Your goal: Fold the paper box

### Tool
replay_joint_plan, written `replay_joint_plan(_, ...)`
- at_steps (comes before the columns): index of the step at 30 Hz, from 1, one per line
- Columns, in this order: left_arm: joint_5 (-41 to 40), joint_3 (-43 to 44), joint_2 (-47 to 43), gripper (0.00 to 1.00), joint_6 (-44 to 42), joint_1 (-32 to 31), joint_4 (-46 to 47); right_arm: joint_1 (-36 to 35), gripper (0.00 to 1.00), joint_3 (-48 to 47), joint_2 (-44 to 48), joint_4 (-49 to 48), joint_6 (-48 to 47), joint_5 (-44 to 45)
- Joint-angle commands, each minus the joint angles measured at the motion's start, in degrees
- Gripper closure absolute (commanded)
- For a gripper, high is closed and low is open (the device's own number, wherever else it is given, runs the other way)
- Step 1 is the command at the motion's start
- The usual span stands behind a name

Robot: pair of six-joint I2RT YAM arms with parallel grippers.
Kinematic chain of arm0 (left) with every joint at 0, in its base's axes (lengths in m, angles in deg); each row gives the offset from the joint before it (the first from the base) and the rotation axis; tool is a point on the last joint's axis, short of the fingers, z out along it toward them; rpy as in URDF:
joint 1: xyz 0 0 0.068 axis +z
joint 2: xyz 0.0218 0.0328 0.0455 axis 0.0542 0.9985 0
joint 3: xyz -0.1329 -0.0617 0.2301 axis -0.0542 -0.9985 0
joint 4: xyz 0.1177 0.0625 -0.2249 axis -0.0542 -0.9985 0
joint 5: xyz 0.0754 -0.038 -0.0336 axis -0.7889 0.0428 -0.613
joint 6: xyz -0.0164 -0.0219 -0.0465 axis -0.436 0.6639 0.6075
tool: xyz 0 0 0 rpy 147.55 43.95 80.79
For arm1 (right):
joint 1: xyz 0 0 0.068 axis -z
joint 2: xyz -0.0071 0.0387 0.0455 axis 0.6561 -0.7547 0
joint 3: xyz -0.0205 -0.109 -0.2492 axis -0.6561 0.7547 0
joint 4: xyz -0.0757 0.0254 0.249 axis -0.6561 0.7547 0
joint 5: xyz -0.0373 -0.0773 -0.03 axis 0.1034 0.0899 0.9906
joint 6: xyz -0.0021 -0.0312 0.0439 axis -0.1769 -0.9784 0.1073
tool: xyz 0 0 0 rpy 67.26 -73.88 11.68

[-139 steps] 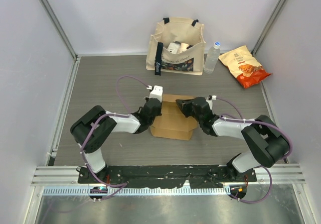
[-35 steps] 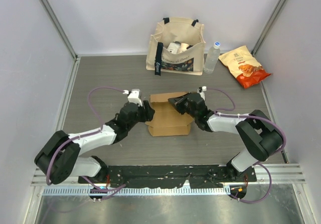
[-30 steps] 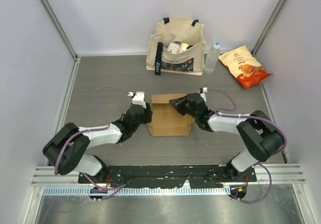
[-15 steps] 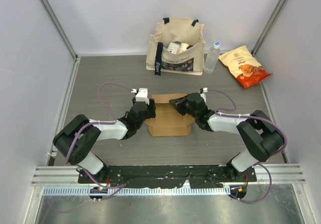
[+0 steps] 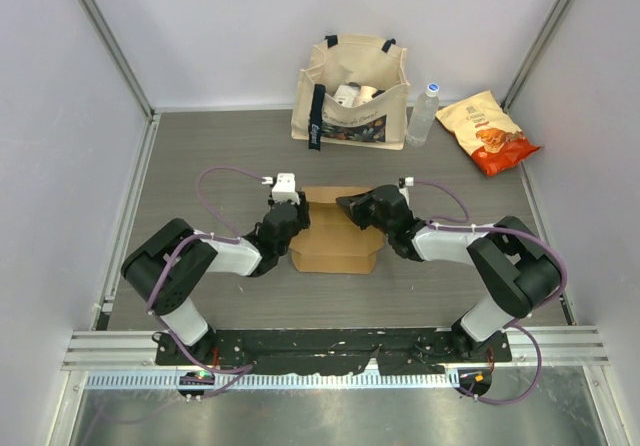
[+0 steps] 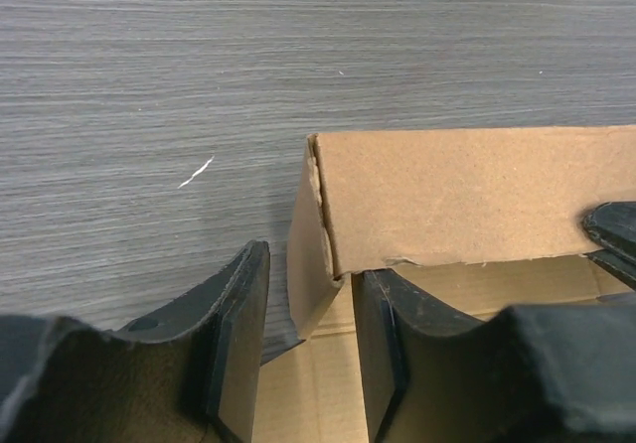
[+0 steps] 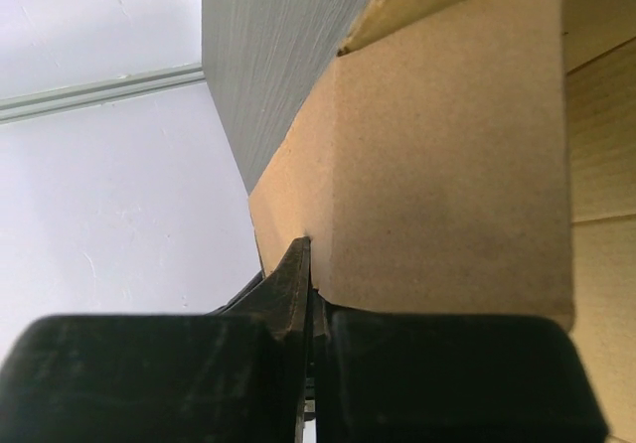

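Paper box: your paper box [image 5: 338, 241] lies mid-tabletop [image 5: 200, 156] between both arms, with its far wall standing up.
Right end effector: your right end effector [image 7: 309, 264] is pinched onto that wall's right end, likely to keep it upright.
Left end effector: your left end effector [image 6: 310, 304] straddles the left side flap. Its fingers [image 6: 234, 354] are parted and not clamping, apparently placed to turn the flap inward.
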Motion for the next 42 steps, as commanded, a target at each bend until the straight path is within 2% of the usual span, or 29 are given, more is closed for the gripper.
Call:
replay_joint_plan(1,-3.6,1.0,2.4,0.6,-2.3,-1.0,8.2,-0.2,0.97,0.6,-0.8,-1.2,1.1,-0.8)
replay_joint_plan(3,-3.9,0.8,3.1,0.68,-2.5,-1.2,8.4,-0.2,0.97,0.7,-0.3,-1.1,0.5,-0.4)
replay_joint_plan(8,-4.8,0.3,3.8,0.72,-3.5,-1.8,9.4,-0.2,0.97,0.8,0.7,-0.6,-0.2,0.0)
replay_joint_plan(11,-6.8,0.3,4.1,0.89,-4.7,-1.8,9.3,-0.2,0.94,0.9,1.0,-0.6,-1.5,-0.6)
replay_joint_plan(12,-7.4,0.3,4.1,0.98,-5.2,-2.1,9.4,0.4,0.9,1.0,1.3,-0.4,-2.4,-0.8)
replay_joint_plan(13,-8.3,0.0,3.9,1.0,-6.2,-2.1,9.4,0.9,0.87,1.3,2.3,0.6,-5.1,-1.5)
replay_joint_plan(14,-8.7,-0.3,3.9,1.0,-6.8,-2.3,9.4,1.5,0.84,1.4,3.0,1.1,-7.0,-2.1)
replay_joint_plan(15,-9.0,-0.5,3.3,1.0,-7.4,-2.3,9.2,2.4,0.75,1.5,4.0,1.9,-9.8,-3.0)
replay_joint_plan(17,-9.5,-1.7,2.7,1.0,-8.6,-2.4,9.2,5.0,0.64,1.1,7.0,6.0,-20.0,-7.1)
replay_joint_plan(18,-9.6,-2.1,2.4,1.0,-8.8,-2.4,9.1,5.8,0.52,0.7,8.1,8.1,-23.9,-8.5)
replay_joint_plan(19,-9.6,-2.8,1.6,1.0,-9.2,-2.4,9.1,7.3,0.5,-0.2,10.6,12.7,-27.7,-9.8)
replay_joint_plan(20,-9.5,-3.2,1.1,1.0,-9.9,-2.3,9.0,7.9,0.49,-0.7,12.2,15.8,-36.4,-12.5)
replay_joint_plan(22,-9.5,-3.9,-0.5,1.0,-10.6,-2.4,8.3,8.2,0.4,-1.3,16.3,23.8,-44.2,-13.0)
replay_joint_plan(23,-9.5,-4.0,-1.1,1.0,-10.7,-2.4,7.8,8.2,0.38,-1.9,19.6,26.8,-50.0,-13.4)
replay_joint_plan(25,-9.7,-3.9,-1.9,1.0,-10.8,-2.4,5.6,8.2,0.39,-5.0,21.6,37.2,-54.8,-13.8)
replay_joint_plan(28,-12.9,-2.6,-4.1,1.0,-9.4,-2.4,0.2,8.2,0.39,-9.1,24.8,46.7,-60.5,-12.2)
replay_joint_plan(31,-14.9,-1.6,-6.1,1.0,-6.2,-2.4,-4.5,8.2,0.39,-12.6,25.9,49.7,-61.3,-8.8)
replay_joint_plan(36,-15.9,-1.2,-6.4,1.0,-5.5,-2.4,-5.3,8.2,0.42,-17.4,19.6,48.5,-55.6,-10.4)
replay_joint_plan(42,-14.7,-3.0,-5.6,1.0,-4.9,-2.4,-2.7,8.7,0.45,-17.5,14.6,39.6,-50.4,-14.9)
